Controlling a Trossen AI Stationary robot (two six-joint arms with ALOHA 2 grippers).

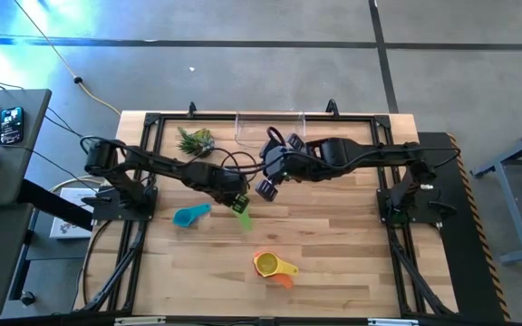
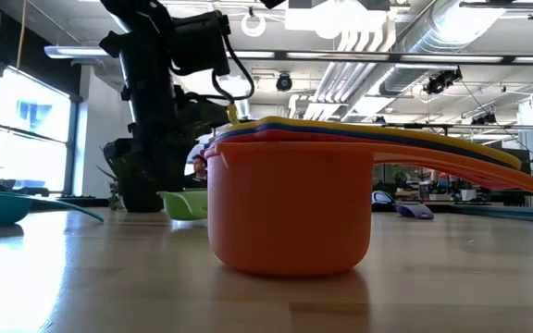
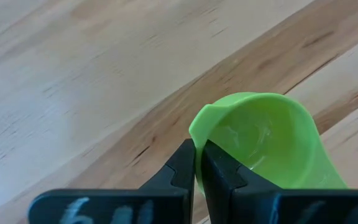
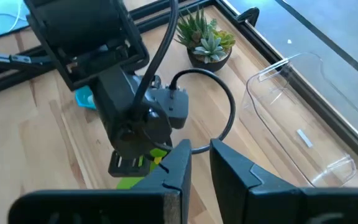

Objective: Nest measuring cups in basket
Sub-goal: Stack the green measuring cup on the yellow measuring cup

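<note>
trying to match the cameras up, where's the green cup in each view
High: green cup at table centre, under the left gripper.
Low: left of the orange cup, behind it.
Left wrist: rim pinched in the jaws.
Right wrist: a green sliver below the left gripper.
Shared landmark: the left gripper holding it.

No text, label, brand or number can be read; pale marks on the left gripper (image 3: 197,167) body are smeared past reading, and the phone (image 1: 10,125) screen is too small to make out
</note>
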